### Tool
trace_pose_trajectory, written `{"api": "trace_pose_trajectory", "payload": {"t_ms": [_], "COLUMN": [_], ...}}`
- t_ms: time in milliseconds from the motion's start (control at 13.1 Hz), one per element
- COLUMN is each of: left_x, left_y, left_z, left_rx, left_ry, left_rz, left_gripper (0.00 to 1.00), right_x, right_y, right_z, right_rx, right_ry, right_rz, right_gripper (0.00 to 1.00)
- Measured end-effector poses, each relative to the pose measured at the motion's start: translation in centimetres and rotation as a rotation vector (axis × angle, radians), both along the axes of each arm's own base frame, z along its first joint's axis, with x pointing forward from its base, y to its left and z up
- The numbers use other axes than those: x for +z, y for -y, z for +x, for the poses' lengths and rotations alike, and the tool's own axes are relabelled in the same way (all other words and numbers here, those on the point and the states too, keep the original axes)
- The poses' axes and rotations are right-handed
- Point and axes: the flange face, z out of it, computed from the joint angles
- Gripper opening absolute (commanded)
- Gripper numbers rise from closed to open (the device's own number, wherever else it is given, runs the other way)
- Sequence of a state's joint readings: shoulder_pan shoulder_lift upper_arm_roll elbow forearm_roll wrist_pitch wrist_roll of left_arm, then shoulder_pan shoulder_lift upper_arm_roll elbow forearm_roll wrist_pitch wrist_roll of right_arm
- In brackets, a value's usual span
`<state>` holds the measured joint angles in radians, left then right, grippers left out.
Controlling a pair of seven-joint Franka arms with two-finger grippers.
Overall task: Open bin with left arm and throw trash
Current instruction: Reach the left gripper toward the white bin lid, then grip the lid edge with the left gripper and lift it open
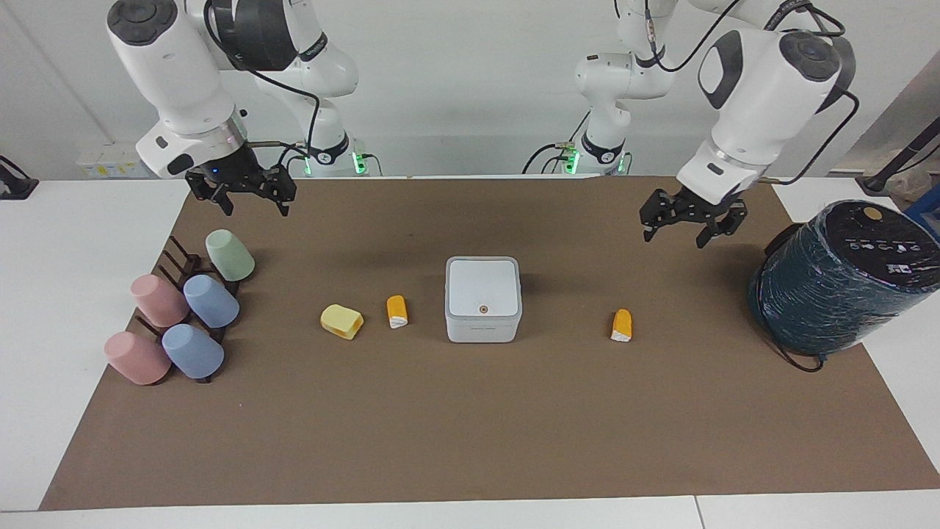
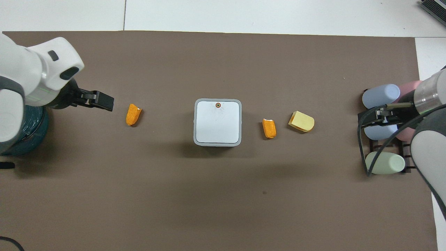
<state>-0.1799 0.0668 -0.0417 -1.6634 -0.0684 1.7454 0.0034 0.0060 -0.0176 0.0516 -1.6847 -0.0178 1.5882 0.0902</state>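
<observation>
**Bin closed, trash not yet thrown**

Nothing was done yet. The bin (image 1: pixel 483 299), a small white square box with an orange button, sat shut at mid-table. Three trash pieces (image 1: pixel 341 321) lay on the mat beside it. The left gripper (image 1: pixel 684 217) and right gripper (image 1: pixel 242 188) hung spread, holding nothing.

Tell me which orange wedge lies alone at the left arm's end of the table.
The orange wedge on the left arm's side of the bin. The other orange wedge lies on the bin's right-arm side, next to the yellow block.
</observation>
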Motion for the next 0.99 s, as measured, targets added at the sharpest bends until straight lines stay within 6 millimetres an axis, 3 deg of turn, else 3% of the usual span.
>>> {"api": "trace_pose_trajectory", "payload": {"t_ms": [305,381,457,762,991], "left_x": [-1.6,-1.8,-2.0,-4.6,-6.9], "left_y": [8.0,9.9,11.5,16.9,19.4], "left_z": [-3.3,-3.7,-4.0,-4.3,-3.8], "left_rx": [0.054,0.084,0.109,0.170,0.186], "left_ry": [0.006,0.033,0.061,0.131,0.154], "left_rz": [-0.005,-0.020,-0.038,-0.118,-0.152], "left_gripper": [0.36,0.28,0.23,0.19,0.17], "right_x": [0.0,0.0,0.0,0.0,0.0], "right_y": [0.0,0.0,0.0,0.0,0.2], "right_z": [0.0,0.0,0.0,0.0,0.0], "right_rx": [0.000,0.000,0.000,0.000,-0.004], "right_ry": [0.000,0.000,0.000,0.000,0.000], "right_rz": [0.000,0.000,0.000,0.000,0.000], "right_gripper": [1.00,1.00,1.00,1.00,1.00]}}
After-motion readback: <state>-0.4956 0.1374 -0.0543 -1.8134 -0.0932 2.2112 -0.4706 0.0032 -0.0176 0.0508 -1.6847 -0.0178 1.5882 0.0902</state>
